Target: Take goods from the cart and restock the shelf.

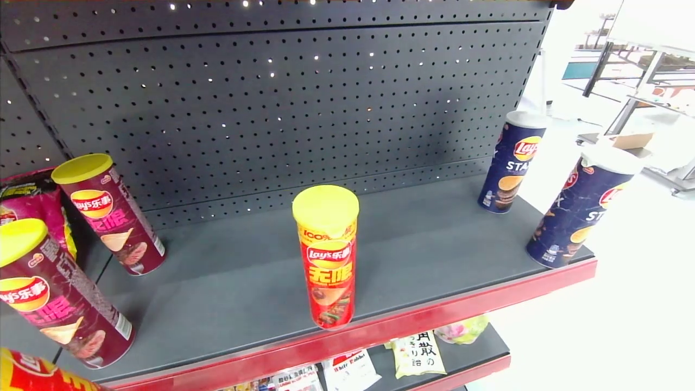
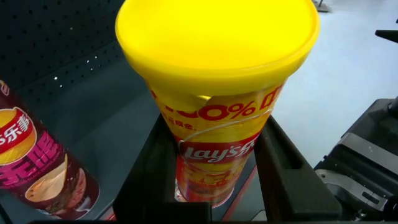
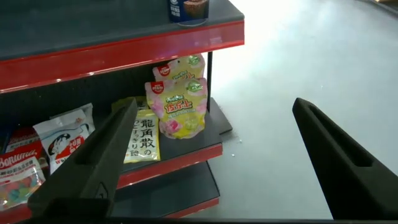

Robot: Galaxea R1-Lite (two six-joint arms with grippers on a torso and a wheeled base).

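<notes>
Black left fingers (image 2: 146, 180) of mine clamp the red, yellow-lidded chip can (image 2: 217, 74) upright, above the grey shelf (image 1: 228, 271) near a maroon can (image 2: 37, 168); my right fingers (image 3: 99, 162) stand wide apart, facing snack bags (image 3: 177, 99) on the lower shelf (image 3: 186, 155).

Shop: pegboard shelf (image 1: 434, 239), chip cans (image 1: 327, 260).

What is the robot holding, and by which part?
The left pincer grips a red can by its lower body; the right pincer holds nothing.
</notes>
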